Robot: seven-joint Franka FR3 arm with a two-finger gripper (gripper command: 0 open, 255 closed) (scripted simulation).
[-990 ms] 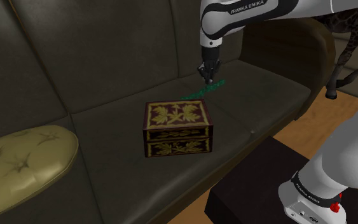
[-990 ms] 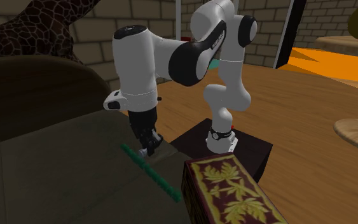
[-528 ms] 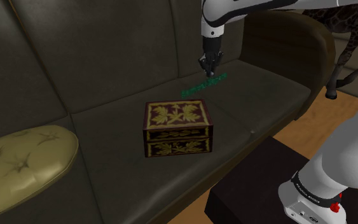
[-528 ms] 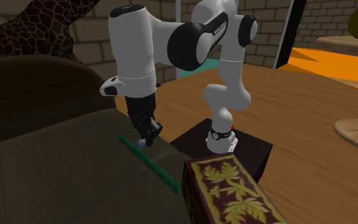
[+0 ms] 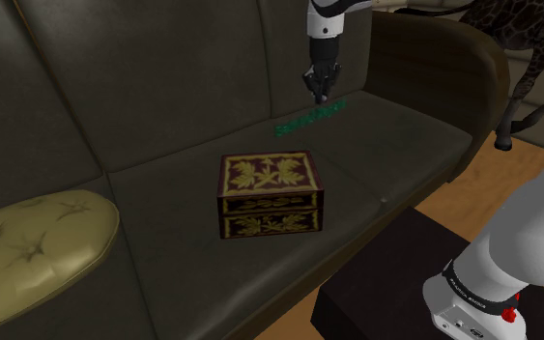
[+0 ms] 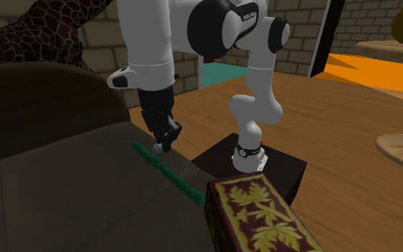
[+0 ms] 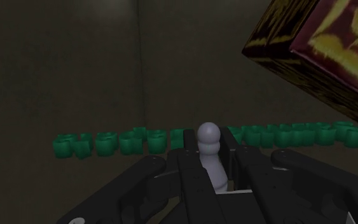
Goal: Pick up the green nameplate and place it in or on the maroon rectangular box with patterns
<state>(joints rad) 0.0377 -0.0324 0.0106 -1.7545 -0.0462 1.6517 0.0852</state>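
A long green nameplate made of raised letters hangs level above the dark sofa seat. My black gripper points down and is shut on it near its middle. In the wrist view the fingers clasp a pale grey peg at the middle of the nameplate. The maroon box with gold leaf patterns stands closed on the seat, in front of the nameplate and lower. In the second exterior view the gripper holds the nameplate behind the box.
A pale yellow cushion lies at the shoulder view's lower left. The sofa's backrest and rounded armrest enclose the seat. A giraffe-patterned figure stands behind the armrest. The black stand is at lower right.
The gripper has risen straight up with the nameplate in it. The nameplate has left the sofa seat and now hangs above it. The box has not moved.
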